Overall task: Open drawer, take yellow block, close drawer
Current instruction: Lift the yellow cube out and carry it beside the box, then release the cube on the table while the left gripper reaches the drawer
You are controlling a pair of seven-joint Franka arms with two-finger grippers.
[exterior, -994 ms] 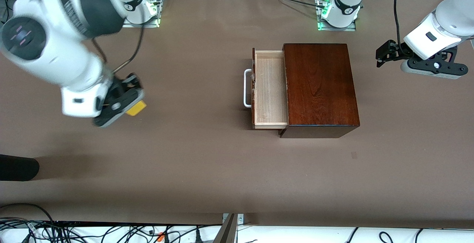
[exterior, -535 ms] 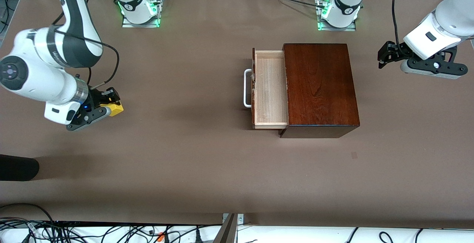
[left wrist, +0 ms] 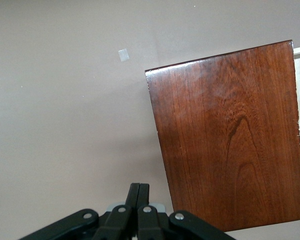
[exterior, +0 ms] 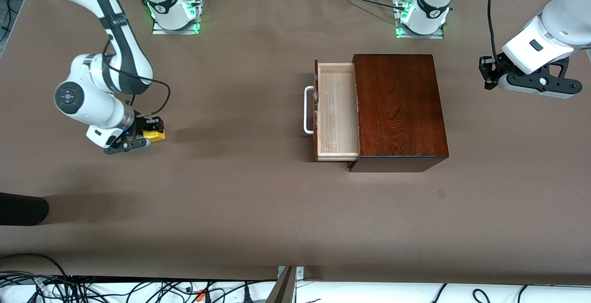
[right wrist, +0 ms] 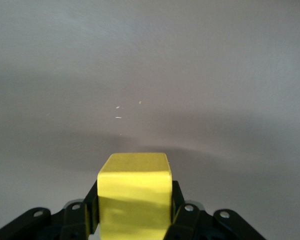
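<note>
Table [exterior: 258, 210]: brown, mostly bare apart from the items below.

Box [exterior: 399, 109]: glossy mahogany, sited toward the left arm's end of the table. In the front view it sits at roughly 3 o'clock from the table centre.

Drawer [exterior: 337, 111]: pulled out of the box toward 9 o'clock. The pale-wood tray is exposed and nothing is seen inside it. The white handle [exterior: 306, 110] faces the right arm's end of the table.

Right gripper [exterior: 147, 133]: low over the table toward the right arm's end, at about 9 o'clock from the drawer and well apart from it. The yellow block [exterior: 154, 133] is pinched between its fingers; in the right wrist view the block [right wrist: 135, 192] is seen clamped with bare table ahead of it. The block does not touch the table.

Left gripper [exterior: 485, 73]: fingers pressed together on nothing, as seen in the left wrist view [left wrist: 138, 192]. It is held over bare table at about 3 o'clock from the box, clear of it. This arm is judged to be waiting.

Progress, as judged: opening is done and the block is out of the drawer. Remaining: the block is possibly to be set down, and the drawer is to be pushed shut. Roughly two thirds done.
</note>
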